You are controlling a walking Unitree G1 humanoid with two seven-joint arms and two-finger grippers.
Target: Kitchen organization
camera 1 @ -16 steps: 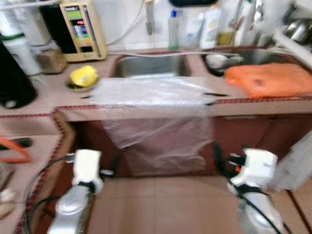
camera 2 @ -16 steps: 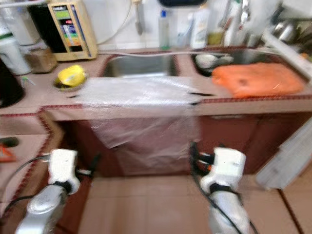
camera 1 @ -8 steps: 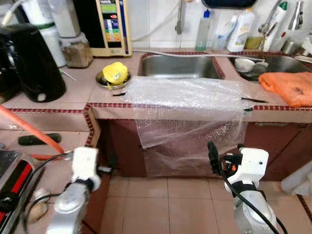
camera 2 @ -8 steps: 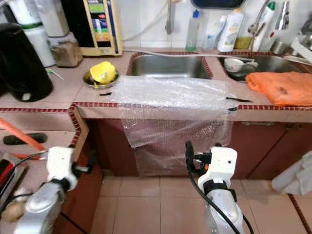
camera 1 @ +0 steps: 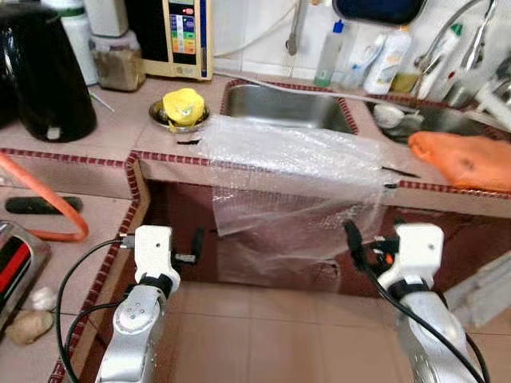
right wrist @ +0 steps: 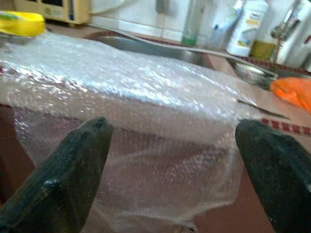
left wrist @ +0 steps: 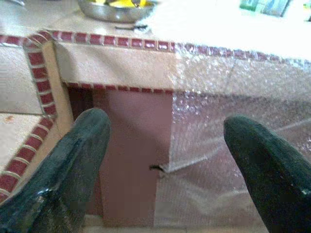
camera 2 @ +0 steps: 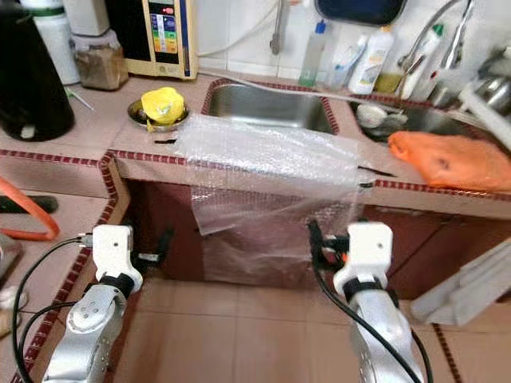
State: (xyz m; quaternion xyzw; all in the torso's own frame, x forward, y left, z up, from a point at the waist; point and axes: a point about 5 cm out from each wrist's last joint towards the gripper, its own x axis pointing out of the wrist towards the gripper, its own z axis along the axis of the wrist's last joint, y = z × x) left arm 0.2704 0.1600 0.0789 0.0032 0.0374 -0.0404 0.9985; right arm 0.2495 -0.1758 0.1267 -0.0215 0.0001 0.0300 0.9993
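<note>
Right now both your tools hang low with fingers spread apart, left tool [left wrist: 160,160] and right tool [right wrist: 172,165], facing the bubble wrap [camera 1: 295,159] draped over the desk [camera 1: 104,148] edge ahead; grab carelessly and you could drag it off, and the head views show the bowl with the yellow item [camera 1: 180,112] beyond

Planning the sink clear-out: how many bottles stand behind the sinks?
3: a clear bottle with blue cap, a white bottle, and a spray bottle by the tap. Others may be hidden.
</note>
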